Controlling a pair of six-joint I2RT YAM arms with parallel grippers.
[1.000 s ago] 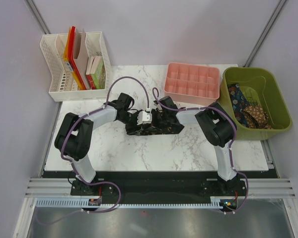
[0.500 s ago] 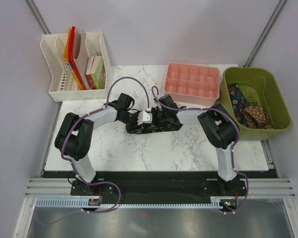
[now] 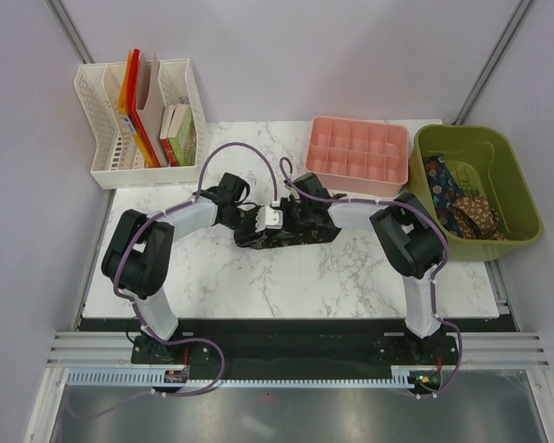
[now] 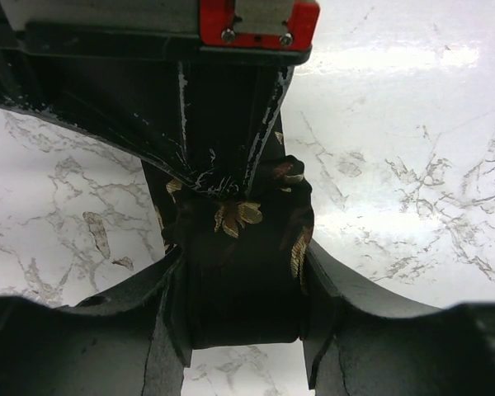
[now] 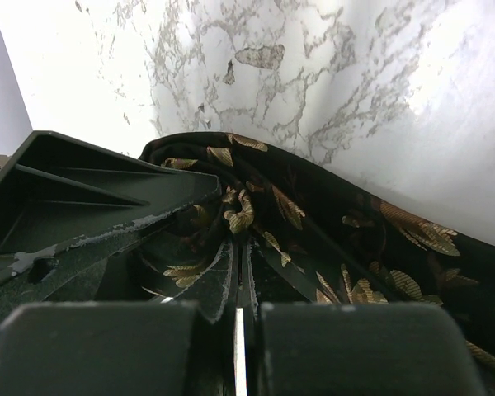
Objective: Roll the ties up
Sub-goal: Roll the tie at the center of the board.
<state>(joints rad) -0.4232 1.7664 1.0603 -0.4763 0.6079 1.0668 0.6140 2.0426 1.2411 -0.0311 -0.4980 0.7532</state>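
Now left end effector [image 4: 243, 285] has closed onto tie roll [image 4: 239, 247], right end effector [image 5: 239, 256] pinching its core; roll secured

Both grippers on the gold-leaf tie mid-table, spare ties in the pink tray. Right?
Not quite. The spare ties lie in the green bin, not the pink tray; the top external view shows it. The rest stands: left gripper and right gripper are both on the gold-leaf tie mid-table.

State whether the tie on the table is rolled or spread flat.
Partly rolled: the tie coils into a spiral at the right gripper tips, while its other length trails uncoiled across the marble table.
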